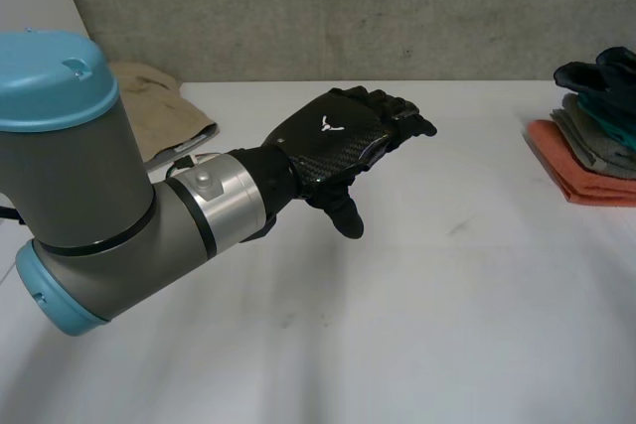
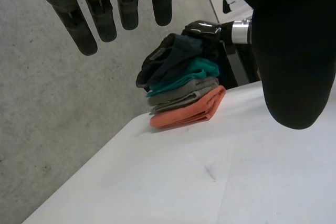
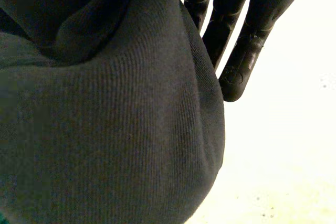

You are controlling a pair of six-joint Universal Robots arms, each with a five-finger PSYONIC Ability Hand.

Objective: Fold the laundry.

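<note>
Left hand (image 1: 333, 141) relaxed, clothes stack (image 1: 591, 171) well apart

The counter (image 1: 427, 325) lies bare across its middle and near side, beneath the raised left hand (image 1: 330, 138). Folded cloths (image 1: 588, 168) crowd its right edge, and a beige cloth (image 1: 161, 108) its far-left corner.

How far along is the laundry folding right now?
Done: a stack of folded cloths sits at the table's edge, orange at the bottom, then grey and teal. In hand: the right robot hand is against the dark knit cloth on top of that stack; the left robot hand hovers open and empty over the white table. Left: a rumpled beige cloth behind the left arm looks unfolded.
</note>
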